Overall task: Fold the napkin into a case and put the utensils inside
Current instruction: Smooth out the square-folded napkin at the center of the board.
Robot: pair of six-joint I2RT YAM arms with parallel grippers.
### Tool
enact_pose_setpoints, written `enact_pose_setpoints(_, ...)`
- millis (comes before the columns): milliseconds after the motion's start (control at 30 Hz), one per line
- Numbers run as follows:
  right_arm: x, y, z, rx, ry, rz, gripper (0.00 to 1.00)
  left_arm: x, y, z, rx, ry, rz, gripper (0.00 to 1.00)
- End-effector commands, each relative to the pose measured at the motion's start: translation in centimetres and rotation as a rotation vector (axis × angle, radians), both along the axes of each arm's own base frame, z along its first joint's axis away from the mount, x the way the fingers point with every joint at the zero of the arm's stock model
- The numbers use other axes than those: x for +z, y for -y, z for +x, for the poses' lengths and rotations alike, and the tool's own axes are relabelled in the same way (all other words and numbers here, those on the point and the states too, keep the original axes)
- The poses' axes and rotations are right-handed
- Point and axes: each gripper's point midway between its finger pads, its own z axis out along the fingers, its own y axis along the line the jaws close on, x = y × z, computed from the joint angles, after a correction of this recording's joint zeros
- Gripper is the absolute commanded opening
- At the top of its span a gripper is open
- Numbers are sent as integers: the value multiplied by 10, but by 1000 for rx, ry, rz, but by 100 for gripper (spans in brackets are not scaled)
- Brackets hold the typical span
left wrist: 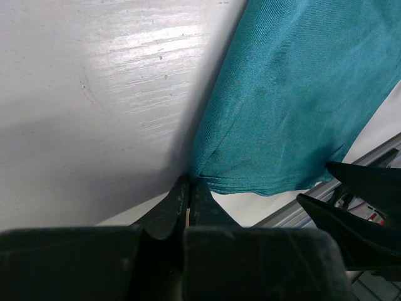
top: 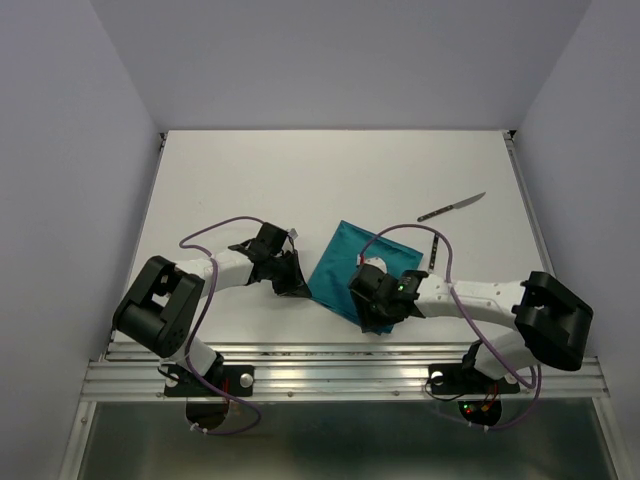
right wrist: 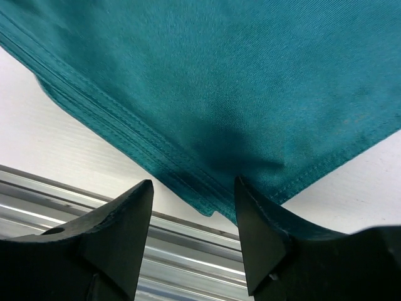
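The teal napkin [top: 350, 262] lies folded into a tilted rectangle on the white table. My left gripper [top: 297, 285] is at its left corner. In the left wrist view the fingers [left wrist: 190, 185] are pressed together with the napkin's [left wrist: 294, 94] corner pinched at their tips. My right gripper [top: 378, 322] is at the near corner and open. Its fingertips [right wrist: 194, 194] straddle the hemmed corner of the napkin [right wrist: 238, 75] without gripping it. The knife [top: 452, 207] lies at the back right. A thin fork [top: 434, 252] lies just right of the napkin, partly crossed by a cable.
An aluminium rail [top: 340, 375] runs along the table's near edge, on the near side of both grippers. Purple cables [top: 225, 225] loop over each arm. The right gripper's dark fingers [left wrist: 351, 207] show at the right of the left wrist view. White walls enclose the table.
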Motion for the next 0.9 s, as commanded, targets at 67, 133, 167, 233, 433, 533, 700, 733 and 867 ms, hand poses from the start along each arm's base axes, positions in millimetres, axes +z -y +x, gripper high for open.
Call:
enact_pose_setpoints(67,-6,-10,-6,104,-9,-29,59,4,-5,6,-2,32,26,0)
enact_pose_setpoints(133,-8,-10,-8,114,-12,-40,57,5,-4,7,-2,34,25,0)
enact_pose_setpoints(167,-10,-9,-9,114,-18,-49,55,5,-4,7,-2,34,25,0)
enact_pose_setpoints(233,-12,-8,-10,116,-14,-64,51,5,-4,7,-1,35,26,0)
enact_pose_setpoints(433,-20,2,-10,89,-20,-115,37,4,-6,8,8,33,34,0)
enact_pose_setpoints(533,-21,6,-10,72,-14,-126,29,4,-8,9,16,32,38,0)
enact_pose_setpoints(700,-25,12,0,29,29,-167,17,4,-20,14,70,34,49,0)
enact_pose_setpoints(733,-25,13,5,24,51,-182,16,4,-21,15,77,37,51,0)
enact_pose_setpoints(867,-25,13,23,29,121,-247,13,5,-27,20,109,43,55,0)
